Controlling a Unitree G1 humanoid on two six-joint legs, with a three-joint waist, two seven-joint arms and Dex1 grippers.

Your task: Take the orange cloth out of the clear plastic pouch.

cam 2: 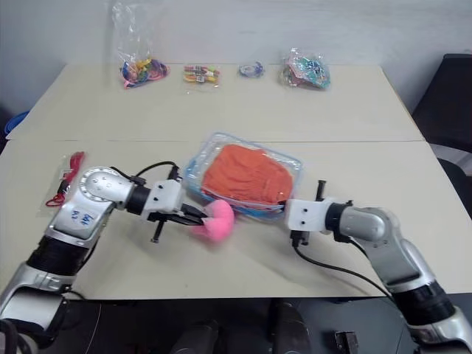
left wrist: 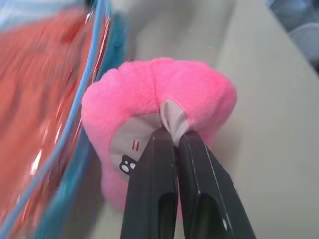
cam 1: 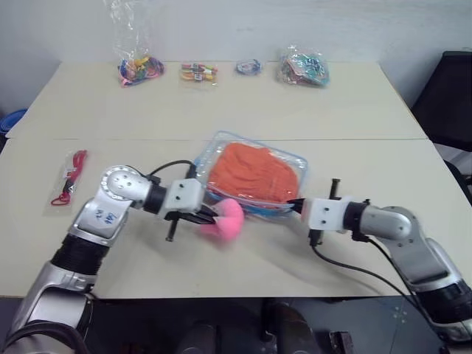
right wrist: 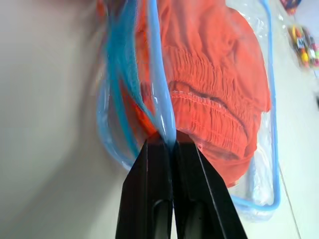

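Left gripper (cam 1: 214, 215) clamped on pink plush toy (left wrist: 164, 99) (printed tag plain from its wrist), then orange cloth (cam 1: 254, 172) inside clear plastic pouch (cam 1: 293, 158) mid-table, right gripper (right wrist: 172, 142) pinched on its blue trim, bare table (cam 1: 243, 254) along the near edge.

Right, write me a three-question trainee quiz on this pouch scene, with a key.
1. True or false: the orange cloth is already out of the clear plastic pouch.
2. What is the left gripper shut on?
A. pink plush toy
B. red lanyard
C. the cloth
3. Which part of the pouch does the right gripper pinch?

Key: 1 false, it lies inside; 2 A; 3 the light blue zipper trim at its near edge.
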